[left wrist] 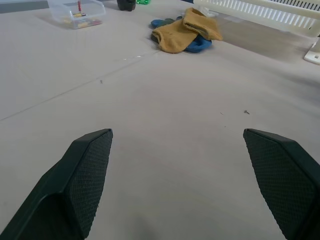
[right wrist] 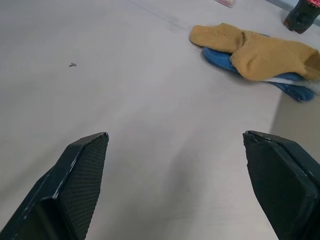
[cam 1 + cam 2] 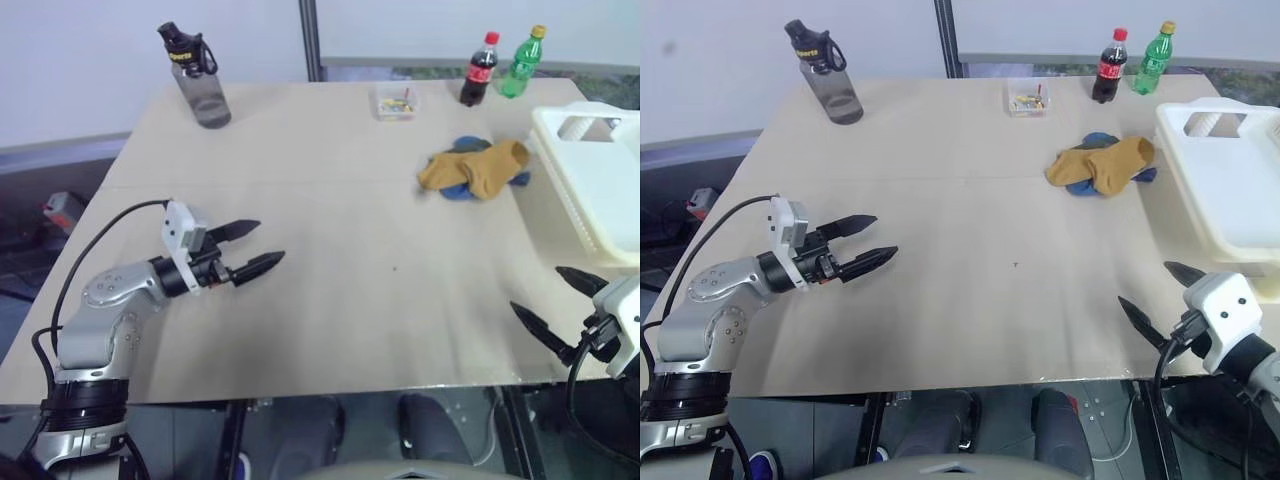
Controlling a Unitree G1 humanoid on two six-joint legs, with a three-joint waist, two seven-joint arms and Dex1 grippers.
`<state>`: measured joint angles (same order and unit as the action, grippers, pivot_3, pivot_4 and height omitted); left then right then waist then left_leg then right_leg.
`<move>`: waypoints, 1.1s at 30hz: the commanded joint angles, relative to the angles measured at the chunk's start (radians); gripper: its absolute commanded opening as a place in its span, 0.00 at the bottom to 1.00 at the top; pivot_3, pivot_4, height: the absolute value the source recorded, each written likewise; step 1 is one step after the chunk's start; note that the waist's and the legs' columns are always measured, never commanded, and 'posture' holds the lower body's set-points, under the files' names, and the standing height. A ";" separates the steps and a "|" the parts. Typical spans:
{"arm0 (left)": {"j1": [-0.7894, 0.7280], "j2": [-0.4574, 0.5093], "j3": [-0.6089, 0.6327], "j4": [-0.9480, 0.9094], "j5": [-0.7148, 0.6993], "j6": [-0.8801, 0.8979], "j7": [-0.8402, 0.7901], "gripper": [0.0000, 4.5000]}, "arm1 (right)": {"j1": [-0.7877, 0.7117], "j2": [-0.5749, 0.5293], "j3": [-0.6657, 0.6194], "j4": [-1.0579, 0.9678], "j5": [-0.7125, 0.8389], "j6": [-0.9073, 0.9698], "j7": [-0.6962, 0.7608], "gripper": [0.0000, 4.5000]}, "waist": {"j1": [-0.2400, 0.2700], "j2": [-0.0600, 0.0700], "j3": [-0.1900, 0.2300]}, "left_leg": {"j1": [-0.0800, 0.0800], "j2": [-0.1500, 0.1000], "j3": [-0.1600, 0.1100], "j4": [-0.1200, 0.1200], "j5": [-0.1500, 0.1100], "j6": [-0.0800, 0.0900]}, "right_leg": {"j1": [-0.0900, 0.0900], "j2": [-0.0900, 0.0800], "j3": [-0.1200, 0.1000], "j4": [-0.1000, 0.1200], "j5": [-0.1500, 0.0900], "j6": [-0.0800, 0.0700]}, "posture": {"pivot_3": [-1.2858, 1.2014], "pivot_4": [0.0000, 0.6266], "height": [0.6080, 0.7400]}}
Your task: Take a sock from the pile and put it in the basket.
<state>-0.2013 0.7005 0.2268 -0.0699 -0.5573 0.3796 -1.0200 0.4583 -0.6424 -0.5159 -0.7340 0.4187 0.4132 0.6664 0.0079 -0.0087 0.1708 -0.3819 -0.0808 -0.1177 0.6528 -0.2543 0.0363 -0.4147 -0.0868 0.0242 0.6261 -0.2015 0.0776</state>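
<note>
Two tools were in your charge at this moment, both empty. Your left tool hung over the near left part of the worktop, its black fingers spread wide, nothing between them, aimed level across the surface toward the right. Your right tool stood at the near right corner of the worktop, fingers likewise spread wide and holding nothing, pointed inward and slightly down.

Item one, the pile: you had it lying on the far right part of the worktop, mustard-yellow socks on top with blue ones showing beneath and at the edges. It sat just beside the basket's near-left side, well apart from both tools. No sock had been lifted from it.

Item two, the basket: white, with slotted sides and a cut-out handle, it stood at the right edge of the worktop, to the right of the pile. No sock showed in the part of it that you could see.

Other stock on the worktop: a dark, translucent water bottle with a black cap at the far left; a small clear box holding small coloured bits at the far middle; a cola bottle with a red cap and a green bottle with a yellow cap side by side at the far edge, behind the pile.
</note>
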 commanded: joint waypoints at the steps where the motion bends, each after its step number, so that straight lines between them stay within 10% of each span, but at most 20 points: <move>1: -0.027 -0.011 -0.009 -0.033 -0.014 -0.004 0.003 1.00 | -0.001 0.009 -0.010 -0.035 -0.024 -0.017 -0.029 1.00 | 0.003 0.000 0.000 | 0.000 0.000 0.000 0.000 0.000 0.000 | 0.000 0.000 0.000 0.000 0.000 0.000 | 0.52 0.24 1.00; 12: -0.117 -0.104 -0.100 -0.098 -0.016 0.015 0.040 1.00 | -0.328 0.023 0.217 0.142 -0.127 0.046 -0.161 0.88 | -0.003 0.000 0.000 | 0.000 0.000 0.001 0.001 0.000 0.000 | 0.000 0.001 0.000 0.000 0.000 0.000 | 0.52 0.24 1.00; 15: -0.146 -0.140 -0.138 -0.115 0.007 -0.002 0.058 1.00 | -0.505 0.017 0.344 0.356 -0.230 -0.009 -0.169 0.65 | 0.000 0.000 0.000 | 0.001 -0.001 0.001 0.001 0.001 0.000 | 0.001 0.001 0.000 0.000 0.000 0.000 | 0.52 0.24 1.00; 30: -0.163 -0.235 -0.187 -0.222 0.023 -0.001 0.179 1.00 | -1.241 0.148 0.517 1.472 -0.450 -0.451 -0.234 0.65 | -0.024 -0.001 0.001 | -0.003 -0.001 0.004 -0.002 0.003 -0.005 | -0.006 0.000 0.004 -0.001 0.001 -0.001 | 0.52 0.24 1.00; 33: -0.142 -0.243 -0.182 -0.255 0.013 0.005 0.200 1.00 | -1.283 0.158 0.518 1.566 -0.455 -0.491 -0.222 0.43 | -0.024 -0.001 0.001 | -0.003 -0.002 0.004 -0.002 0.003 -0.005 | -0.006 0.000 0.004 -0.001 0.001 -0.001 | 0.52 0.24 1.00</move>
<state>-0.3424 0.4600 0.0297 -0.2711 -0.5279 0.3915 -0.8302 -0.8000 -0.4811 0.0134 0.8221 -0.0353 -0.0433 0.4451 -0.0159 -0.0096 0.1720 -0.3852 -0.0823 -0.1134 0.6509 -0.2511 0.0314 -0.4203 -0.0866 0.0282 0.6254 -0.2006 0.0766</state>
